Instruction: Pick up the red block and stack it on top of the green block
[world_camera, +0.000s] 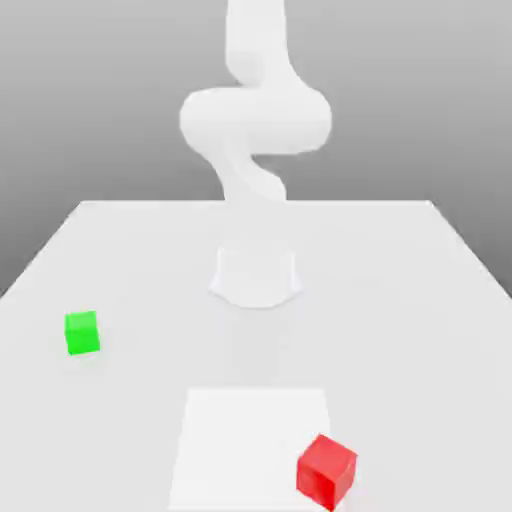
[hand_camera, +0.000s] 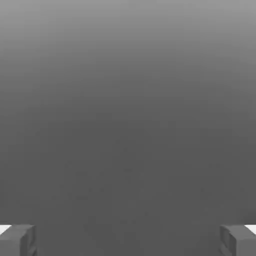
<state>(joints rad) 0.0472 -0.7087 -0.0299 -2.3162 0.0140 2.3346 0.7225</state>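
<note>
- Red plain faces catch my eye first: the red block (world_camera: 326, 472) sits low in the exterior view, toward its right, overlapping the near right corner of a paler square patch (world_camera: 245, 440) on the white surface (world_camera: 400, 330).
- It is turned diagonally, one upright edge pointing toward the viewer; its sides look about equal, so neither direction reads as longer.
- Over on the exterior view's left, well apart from it, the green block (world_camera: 82, 333) rests on the surface, also plain-faced, turned only slightly, with one face nearly toward the viewer.
- White and smooth, the arm (world_camera: 256, 120) rises beyond both blocks, near the middle.
- In the hand view the tool (hand_camera: 128, 240) stands wide, its two tips well apart.
</note>
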